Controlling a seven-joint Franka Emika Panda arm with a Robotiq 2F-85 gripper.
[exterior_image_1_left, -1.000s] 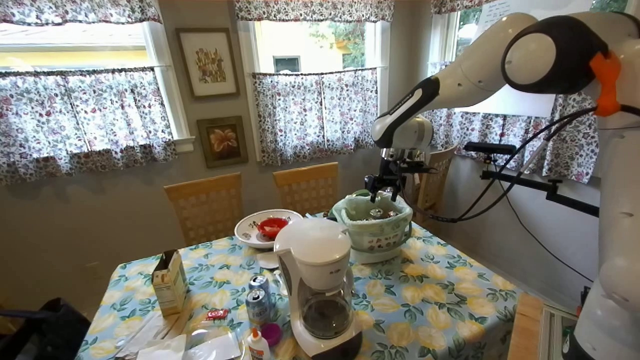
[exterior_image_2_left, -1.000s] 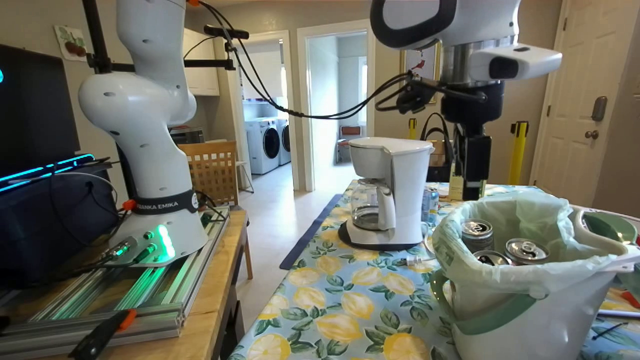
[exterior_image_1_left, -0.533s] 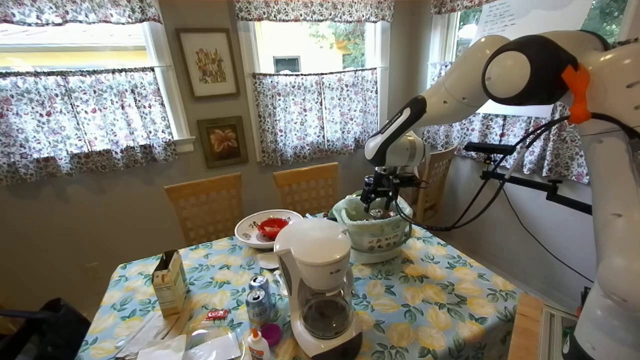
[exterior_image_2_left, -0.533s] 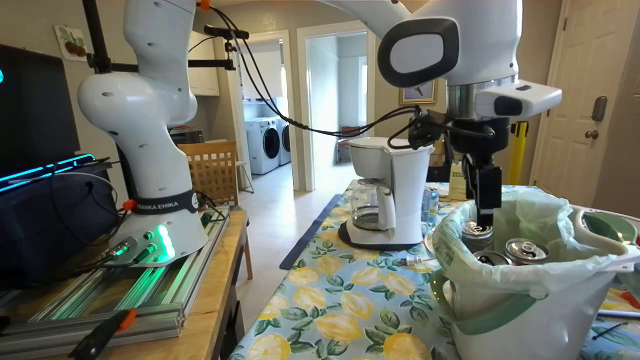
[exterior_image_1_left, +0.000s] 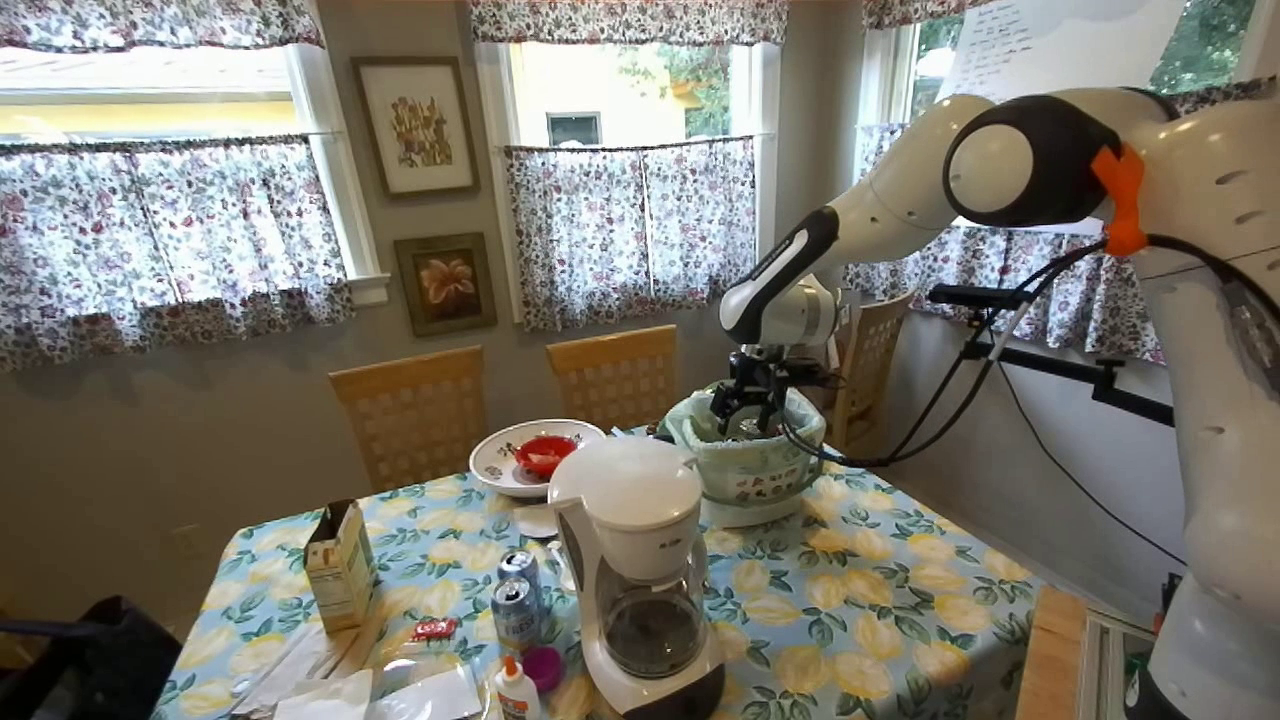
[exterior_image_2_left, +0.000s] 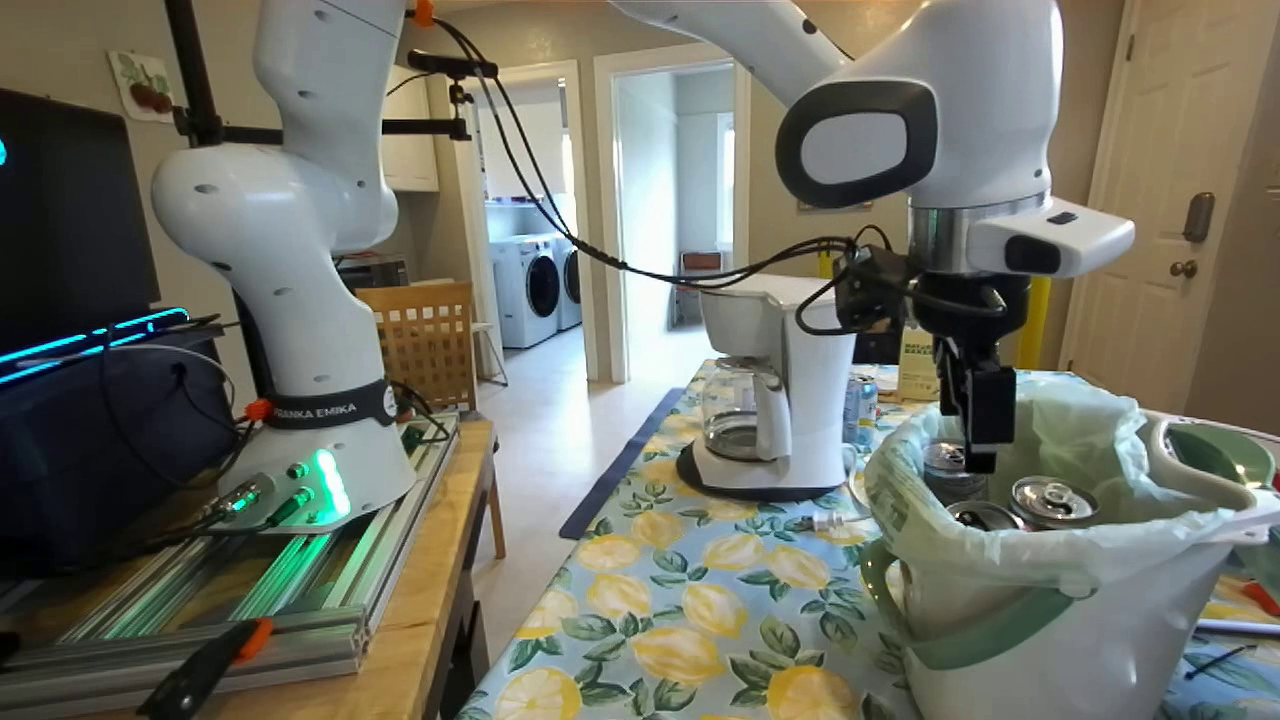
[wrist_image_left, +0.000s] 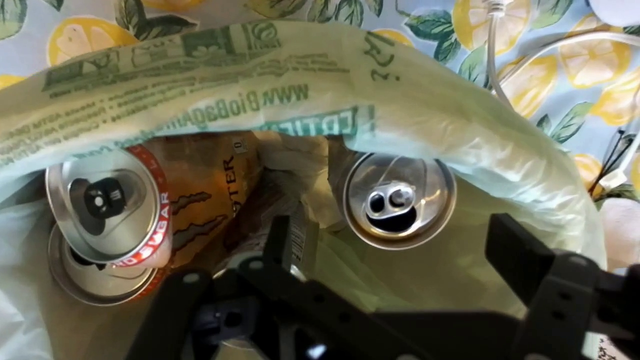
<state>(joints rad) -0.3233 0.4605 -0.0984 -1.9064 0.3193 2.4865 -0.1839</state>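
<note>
My gripper (wrist_image_left: 397, 245) is open and empty, its fingers spread wide in the wrist view. It is inside the mouth of a white bin (exterior_image_2_left: 1060, 640) lined with a pale green bag (wrist_image_left: 250, 85). An opened silver can (wrist_image_left: 400, 200) stands upright just ahead of the gap between the fingertips. In an exterior view the fingertips (exterior_image_2_left: 980, 455) overlap this can's top (exterior_image_2_left: 945, 465); I cannot tell if they touch. A "no sugar" can (wrist_image_left: 117, 210), another silver can top (wrist_image_left: 100, 285) and an orange Monster package (wrist_image_left: 215, 190) lie left. Something under the left finger is mostly hidden.
A white coffee maker (exterior_image_2_left: 780, 390) stands beside the bin on the lemon-print tablecloth (exterior_image_2_left: 690, 600). Blue cans (exterior_image_1_left: 515, 605), a cardboard box (exterior_image_1_left: 338, 570), a glue bottle (exterior_image_1_left: 514, 690) and a plate with a red bowl (exterior_image_1_left: 545, 455) are also there. A white cable (wrist_image_left: 492, 50) lies by the bin.
The arm has come down, and the gripper has gone from above the bin's rim into its opening, close to the silver can. The fingers stay open. The bin and cans have not moved.
</note>
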